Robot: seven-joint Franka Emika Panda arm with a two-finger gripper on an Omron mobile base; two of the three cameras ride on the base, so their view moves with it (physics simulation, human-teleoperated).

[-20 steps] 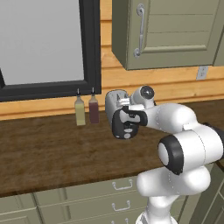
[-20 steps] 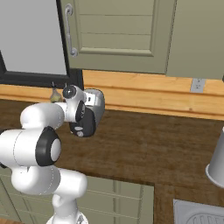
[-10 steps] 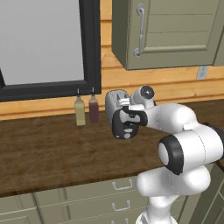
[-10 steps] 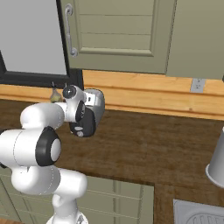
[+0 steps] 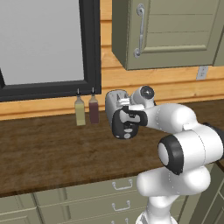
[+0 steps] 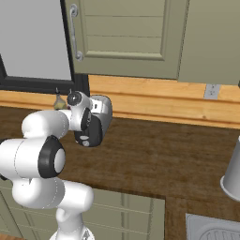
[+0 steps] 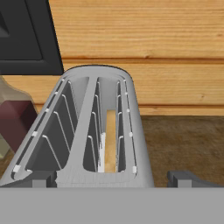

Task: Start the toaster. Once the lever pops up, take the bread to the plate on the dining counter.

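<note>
Your gripper [image 7: 109, 181] hangs just over the near end of the toaster [image 7: 94, 131], fingers released and spread wide, grasping nothing. In the left base view the toaster [image 5: 114, 99] sits at mid-frame against the back wall, right of the two bottles [image 5: 85, 110], with the hand covering its front. In the right base view it [image 6: 102, 112] peeks out at left of centre, behind the hand.

The bread [image 7: 110, 142] stands on edge, sunk deep in the right-hand slot, at lower centre of the hand view. You cannot see the lever from here; the hand hides the end face in both base views.

What could go wrong:
- You reach for the lever blind. With the tab hidden, a finger may land on the toaster's body or the knob, and the toaster never starts.
- With the fingers this wide, a push down may straddle the thin tab and slide past it.
- A hard shove could skid the toaster on the counter [image 5: 48, 148], toward the bottles at the left edge of the hand view.
- If you reach into the slot early, the bread sits too low to pinch.

No brand, label or writing can be read anywhere.
</note>
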